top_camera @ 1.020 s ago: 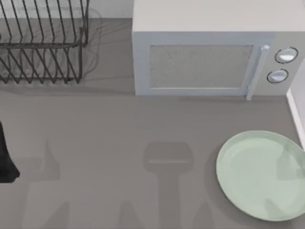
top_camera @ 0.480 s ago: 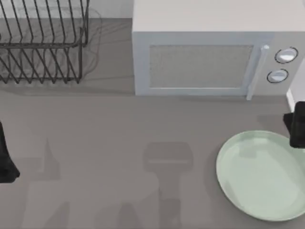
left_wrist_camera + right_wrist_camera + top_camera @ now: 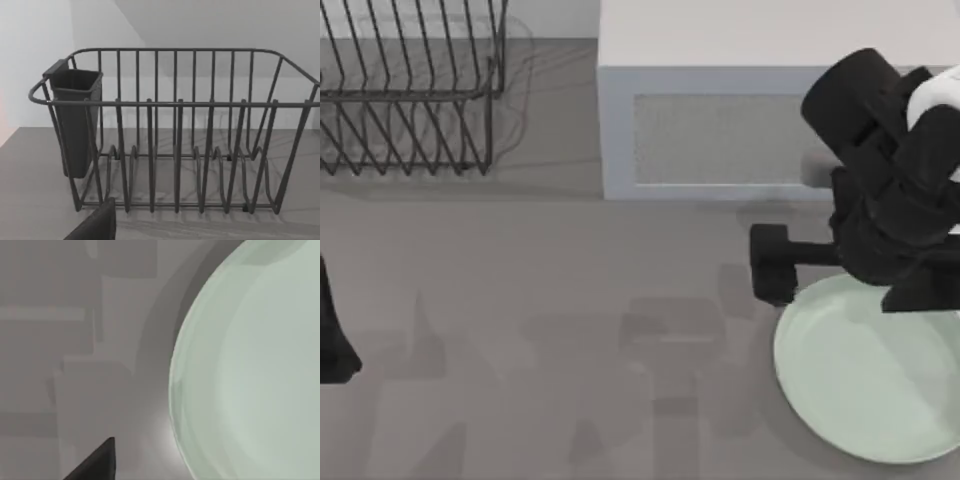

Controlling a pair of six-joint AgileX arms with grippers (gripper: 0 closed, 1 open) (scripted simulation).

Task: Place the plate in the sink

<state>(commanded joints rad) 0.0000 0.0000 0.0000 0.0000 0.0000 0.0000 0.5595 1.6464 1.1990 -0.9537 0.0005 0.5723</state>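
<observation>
Change: 1 s back the right arm was absent from the top view, 0.5 s back just a dark tip sat at the bench's right edge. Now the right arm [image 3: 890, 200] had swung in from the right, covering the right end of the microwave [image 3: 720, 140] and its 2 knobs. The right claw [image 3: 772, 265] sat just off the far-left rim of the plate [image 3: 865, 380]. Released or clenched: cannot tell. Nothing held, judging by the plate lying flat.

The plate was unmoved across all 3 moments, flat on the bench [image 3: 520, 300] at the near right corner. The white sink rim seen earlier at the right edge was now under the arm. Judgement: this is the approach step, no grasp made yet, and the whole carry to the sink is left.

The left arm [image 3: 332, 330] was parked at the left edge, same as before. Left claw state: cannot tell.

Views: the top view gave the arm's reach and layout. The right wrist view gave the plate [image 3: 250, 365] close up, its raised rim and the bare bench beside it. The left wrist view faced the dish rack [image 3: 175, 150] and showed its side cup [image 3: 75, 120]; from above, the dish rack [image 3: 410, 100] was just wires in the far left corner.
</observation>
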